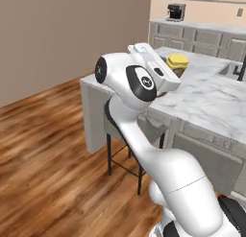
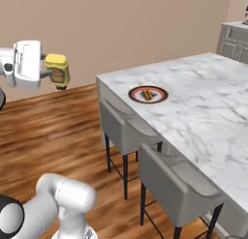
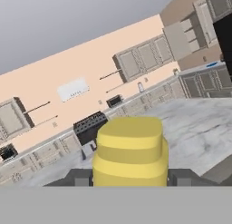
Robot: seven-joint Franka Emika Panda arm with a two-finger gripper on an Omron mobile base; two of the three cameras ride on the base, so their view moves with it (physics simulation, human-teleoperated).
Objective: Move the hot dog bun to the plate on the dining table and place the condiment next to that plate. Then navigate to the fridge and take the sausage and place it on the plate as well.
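Observation:
My gripper [image 2: 50, 71] is shut on the condiment [image 2: 57, 70], a yellow squeeze bottle with a brown-orange label, held in the air to the left of the dining table [image 2: 203, 112]. The plate [image 2: 159, 95], dark-rimmed with a red ring, lies near the table's left corner with the hot dog bun [image 2: 147, 93] on it. In the left base view the condiment [image 1: 177, 62] pokes out past my hand, over the marble dining table [image 1: 206, 99]. The hand view shows the bottle [image 3: 130, 148] close up between my dark fingertips [image 3: 80, 177].
Two grey chairs [image 2: 125, 128] [image 2: 180, 185] stand along the table's near side, over a wood floor. A sink with a black faucet [image 1: 241, 68] sits at the table's far end. Behind it runs a wall counter with a coffee machine [image 1: 176, 12].

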